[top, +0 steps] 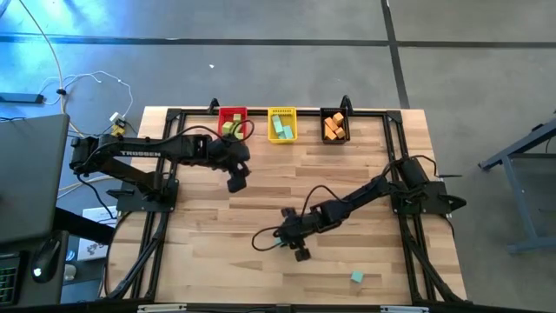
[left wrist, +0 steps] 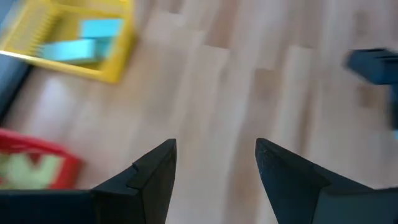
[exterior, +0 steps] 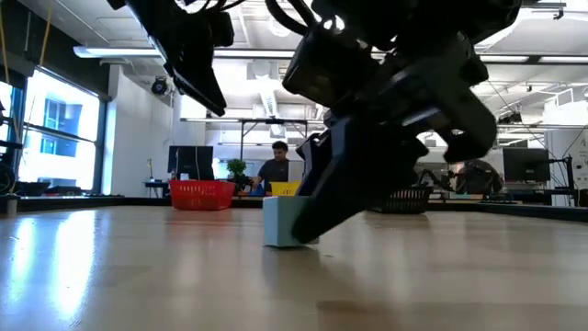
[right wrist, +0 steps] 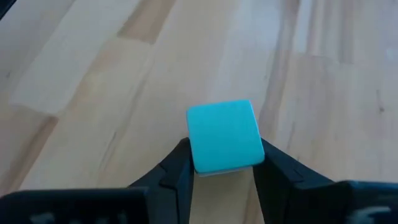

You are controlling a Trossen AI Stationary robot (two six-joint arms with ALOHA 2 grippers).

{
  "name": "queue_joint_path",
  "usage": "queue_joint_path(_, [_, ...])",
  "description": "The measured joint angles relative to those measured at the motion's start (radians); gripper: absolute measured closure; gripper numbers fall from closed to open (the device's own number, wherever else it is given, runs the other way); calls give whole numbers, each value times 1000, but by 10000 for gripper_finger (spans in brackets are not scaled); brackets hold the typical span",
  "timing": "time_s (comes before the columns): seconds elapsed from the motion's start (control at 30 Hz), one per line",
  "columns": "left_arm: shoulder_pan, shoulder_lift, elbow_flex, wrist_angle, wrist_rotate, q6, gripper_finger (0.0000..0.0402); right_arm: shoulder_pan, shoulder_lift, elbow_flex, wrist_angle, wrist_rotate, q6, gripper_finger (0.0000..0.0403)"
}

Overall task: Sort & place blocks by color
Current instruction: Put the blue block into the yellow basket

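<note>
A teal cube (right wrist: 224, 135) sits between the fingers of my right gripper (right wrist: 224, 169), low over the near middle of the table (top: 291, 246). The low view shows this cube (exterior: 281, 222) with its underside on the wood. A second teal block (top: 357, 276) lies alone nearer the near edge. My left gripper (top: 236, 179) hangs open above bare wood, a short way nearer than the red bin (top: 232, 116), and holds nothing (left wrist: 216, 158). Yellow-green blocks (top: 229, 129) lie in the red bin, teal ones (top: 281, 130) in the yellow bin, orange ones (top: 334, 129) in the black bin. My right gripper pinches the teal cube by two opposite side faces (right wrist: 194, 155), one finger (right wrist: 177, 168) on each side. The fingers slant down at it from the table's right. The cube stands upright with its bottom face on the table (exterior: 281, 243).
Three bins stand in a row at the far edge: red, yellow (top: 281, 114) and black (top: 334, 114). A black frame rail (top: 395, 165) runs around the work area. Cables trail by the right gripper. A person sits in the room beyond the table (exterior: 276, 165).
</note>
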Motion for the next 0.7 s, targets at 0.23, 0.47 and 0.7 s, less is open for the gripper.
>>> queue_joint_path(0.23, [13,0,0,0,-214,58,197,0,0,0,30,73,108,293])
queue_joint_path(0.47, [43,0,0,0,-273,82,197,-3,0,0,59,177,132,293])
queue_joint_path(0.7, [74,0,0,0,-276,92,197,-13,0,0,94,210,136,293])
